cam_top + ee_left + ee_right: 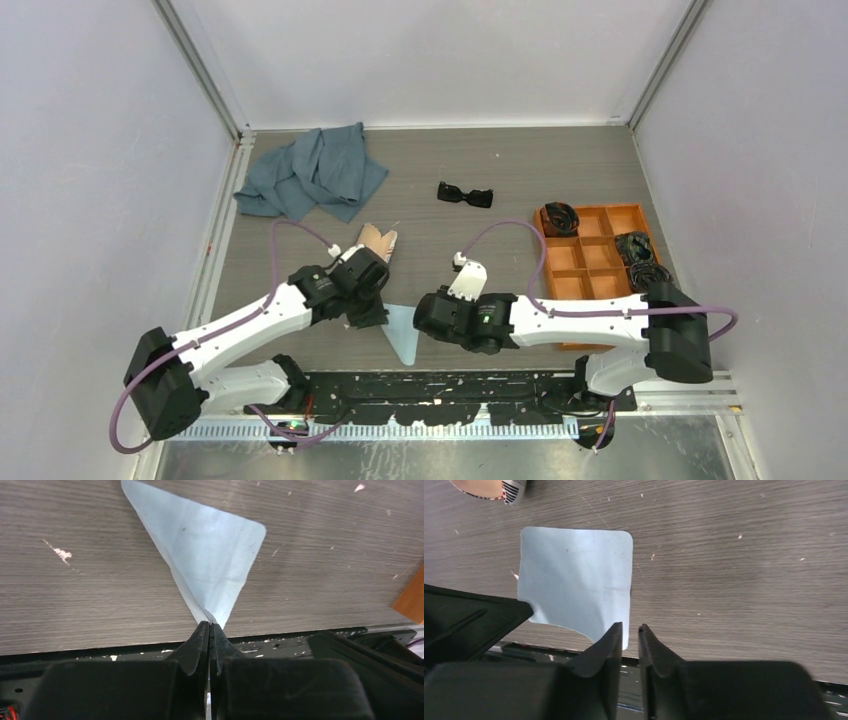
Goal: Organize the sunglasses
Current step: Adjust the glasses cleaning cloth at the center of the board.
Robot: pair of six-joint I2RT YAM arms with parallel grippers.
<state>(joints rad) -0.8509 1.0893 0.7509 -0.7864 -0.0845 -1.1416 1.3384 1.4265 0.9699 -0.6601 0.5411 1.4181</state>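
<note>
Sunglasses (465, 194) lay on the bare desk (520, 165) toward the back. They were well apart from both arms, between the crumpled grey-blue cloth (313, 172) at back left and the orange divided tray (598, 254) at right. I saw nothing touching them. The tray held black coiled bundles (560, 218) in some compartments. Both arms were low at the near edge, over a small light-blue lens cloth (205, 555). On the left gripper (210, 626) the jaws were pressed together, pinching one corner of that cloth. The wrist view showed the cloth lifted into a tent shape from that corner, with the rest flat on the desk. On the right gripper (630, 627) the jaws stood a thin slit apart, at the cloth's near corner by the desk edge. The cloth edge ran up to that gap, but I couldn't tell whether the tips touched it. The patterned case (378, 240) sat just behind the left wrist, partly hidden by it in the top view. Only its striped rim and part of its tan inside showed in the right wrist view.
</note>
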